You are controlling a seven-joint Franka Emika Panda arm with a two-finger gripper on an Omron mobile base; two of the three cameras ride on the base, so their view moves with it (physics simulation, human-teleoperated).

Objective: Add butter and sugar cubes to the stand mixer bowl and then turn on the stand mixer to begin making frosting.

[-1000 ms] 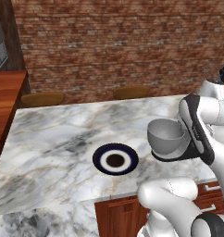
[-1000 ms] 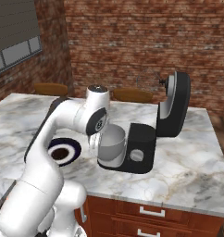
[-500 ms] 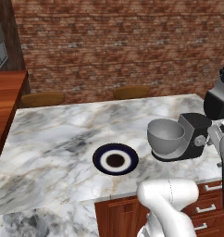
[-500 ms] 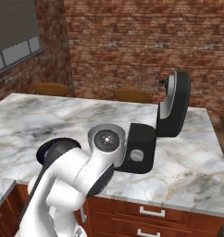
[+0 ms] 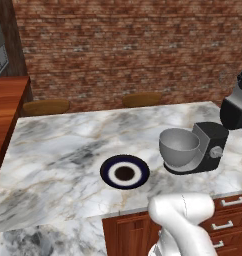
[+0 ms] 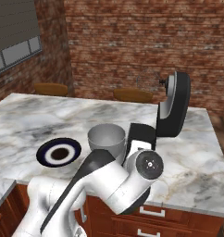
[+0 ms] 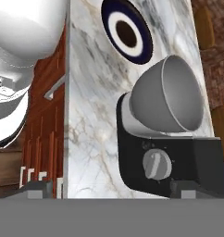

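White arm folded low, tool (image 7: pixel 111 187) fingers spread wide, empty

Glossy white rounded arm (image 6: pixel 100 185) links, dark joint bands, a grey screw-centred end cap.

Base views: looked forward and down from behind, left and right, sharing the worktop (image 5: pixel 68 145), plate (image 5: pixel 124 172) and stand mixer (image 6: pixel 171 109). Hand view: rolled, close on mixer knob (image 7: pixel 156 165).
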